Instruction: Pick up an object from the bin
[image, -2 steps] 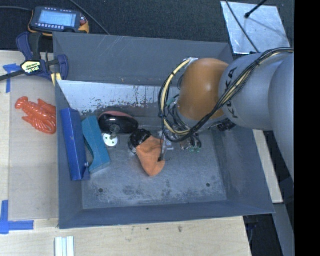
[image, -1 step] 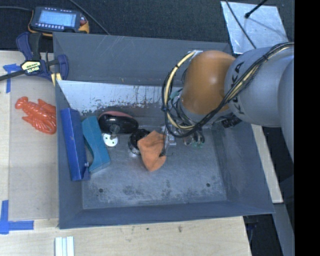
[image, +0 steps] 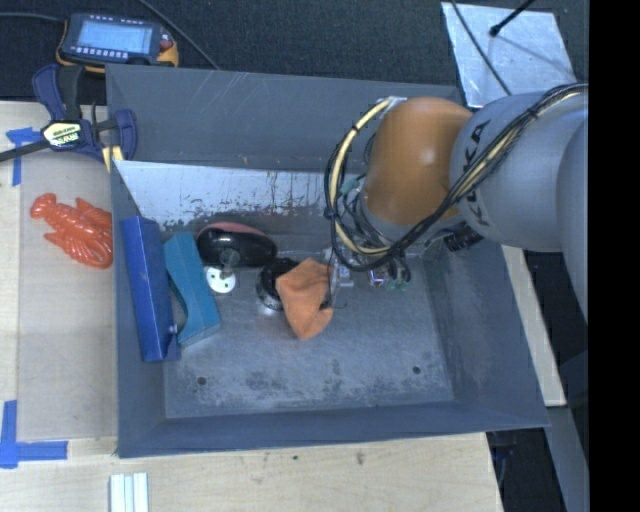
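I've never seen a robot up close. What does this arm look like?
The arm is thick, rounded and silver-grey, with dark lettering. An orange dome-shaped cover sits at its wrist, and yellow and black cables loop round it. The small gripper below looks grey and metallic.

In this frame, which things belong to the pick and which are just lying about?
In the job: gripper; orange crumpled thing at its tip, mid-bin; grey bin.
Lying about: blue bar, teal block, black oval thing, white disc, red toy outside the bin.

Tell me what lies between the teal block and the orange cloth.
In the camera view: a small white disc and a dark shiny object.
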